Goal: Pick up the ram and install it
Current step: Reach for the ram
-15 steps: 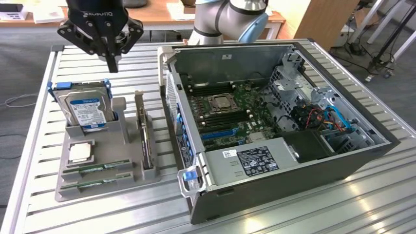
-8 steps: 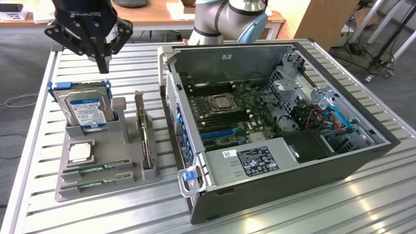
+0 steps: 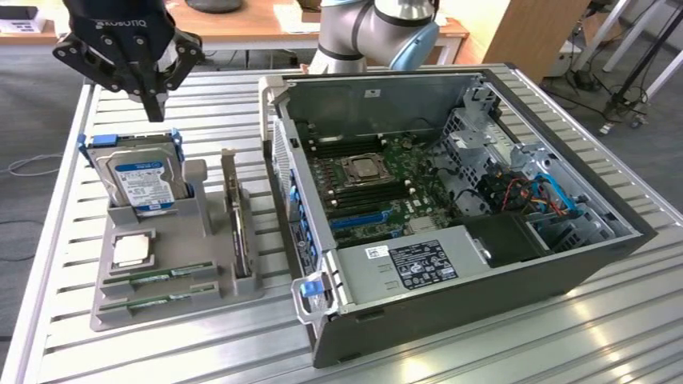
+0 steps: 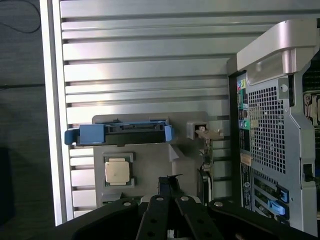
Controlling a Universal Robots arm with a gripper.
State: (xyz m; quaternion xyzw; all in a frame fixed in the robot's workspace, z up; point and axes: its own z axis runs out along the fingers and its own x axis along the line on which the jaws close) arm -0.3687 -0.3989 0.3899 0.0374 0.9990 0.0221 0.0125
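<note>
The pincer point(image 3: 156, 108) is hanging above the far end of the grey tray point(image 3: 176, 240), its two black fingers pressed together and gripping nothing. The ram point(image 3: 160, 278) is standing at the near end of that tray as two green sticks, on edge and side by side in their slots, well apart from the pincer. A silver processor point(image 3: 130, 250) is sitting just behind the sticks, and behind it a hard drive point(image 3: 139, 180) in a blue frame is standing upright, almost under the fingertips. A thin card point(image 3: 237, 224) is standing on edge along the tray's side nearest the computer case point(image 3: 459, 208), which is lying open on the slatted metal table point(image 3: 533, 344) toward the exterior view's right. In the wrist view the pincer point(image 4: 170, 181) is pointing down over the tray point(image 4: 155, 165), between the processor point(image 4: 118, 171) and the case point(image 4: 270, 125), with the hard drive point(image 4: 120, 134) beyond.
</note>
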